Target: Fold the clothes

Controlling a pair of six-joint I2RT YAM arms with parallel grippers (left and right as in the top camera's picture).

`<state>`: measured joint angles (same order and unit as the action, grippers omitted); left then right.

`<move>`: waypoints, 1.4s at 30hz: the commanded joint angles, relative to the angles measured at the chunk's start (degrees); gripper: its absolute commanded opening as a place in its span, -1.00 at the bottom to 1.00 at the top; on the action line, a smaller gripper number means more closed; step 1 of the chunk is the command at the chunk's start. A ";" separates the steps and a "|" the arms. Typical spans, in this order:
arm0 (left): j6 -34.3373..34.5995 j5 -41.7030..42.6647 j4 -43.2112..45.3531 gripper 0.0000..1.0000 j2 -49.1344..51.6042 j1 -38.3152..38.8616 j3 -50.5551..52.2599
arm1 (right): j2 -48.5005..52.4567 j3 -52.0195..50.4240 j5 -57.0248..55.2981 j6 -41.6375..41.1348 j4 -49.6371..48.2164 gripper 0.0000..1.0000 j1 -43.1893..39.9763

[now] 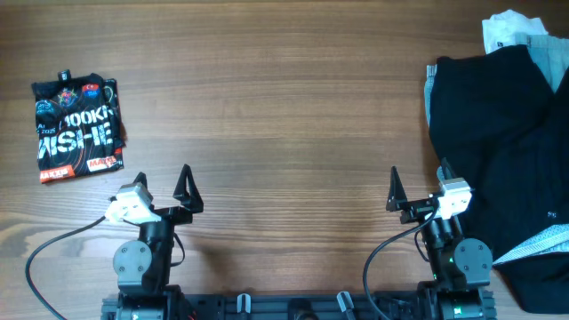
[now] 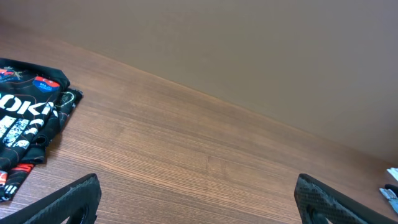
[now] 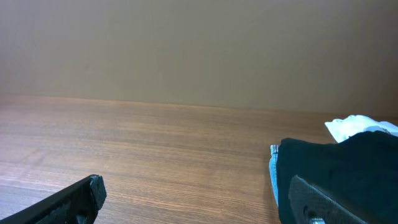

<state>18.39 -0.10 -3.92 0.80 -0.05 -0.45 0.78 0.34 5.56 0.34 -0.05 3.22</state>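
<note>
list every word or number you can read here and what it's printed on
"100K": large white letters on the folded black printed shirt; the letter after it is unclear.
"ISHE": the line below on the same shirt, cut off at both folded edges.
Small coloured badges and the red strip on that shirt: too small to read.
Black garment, denim, white piece: no readable text.

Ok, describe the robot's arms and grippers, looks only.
Left arm and right arm are black with round grey joint housings. Left gripper and right gripper have pointed black fingers and white wrist blocks. Black cables loop beside each.
</note>
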 commanded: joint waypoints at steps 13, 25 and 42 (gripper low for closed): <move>0.11 0.68 -0.37 1.00 -0.48 0.22 0.11 | -0.35 -0.04 0.92 0.76 -0.35 0.99 0.24; 0.07 0.70 -0.13 1.00 -0.42 0.20 -1.68 | 0.59 4.57 -5.95 -1.97 1.33 0.99 0.24; -4.68 0.50 -26.95 1.00 43.10 0.20 -41.27 | 61.33 55.04 -5.95 -1.84 40.98 1.00 -2.47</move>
<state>15.11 -0.08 -26.96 37.85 -0.05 -35.40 53.28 48.97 -1.34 -0.80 37.47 2.50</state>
